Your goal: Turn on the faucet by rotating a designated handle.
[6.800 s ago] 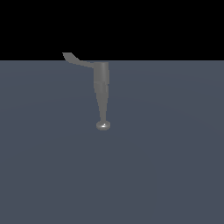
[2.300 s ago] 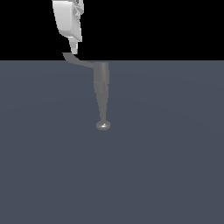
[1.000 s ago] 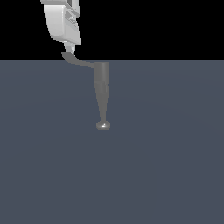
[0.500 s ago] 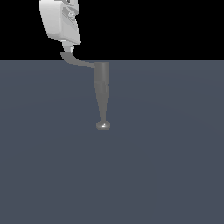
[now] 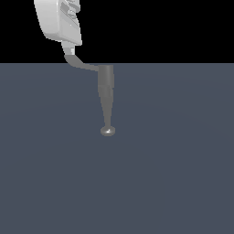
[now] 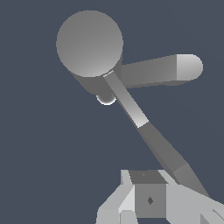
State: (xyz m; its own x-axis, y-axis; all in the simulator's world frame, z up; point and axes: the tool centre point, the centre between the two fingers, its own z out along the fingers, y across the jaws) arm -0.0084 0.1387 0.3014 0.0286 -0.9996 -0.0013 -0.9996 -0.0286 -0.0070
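Pressing gripper against tip of handle, which branches from wide top of faucet toward exterior view's left. Finger state: cannot tell, hidden. Risk: contact only at flared tip, likely slip-off mid-rotation, faucet left off.

You had no readable text, no labels, no brands, no numbers, no signs on any surface, in either the exterior view or the wrist view.
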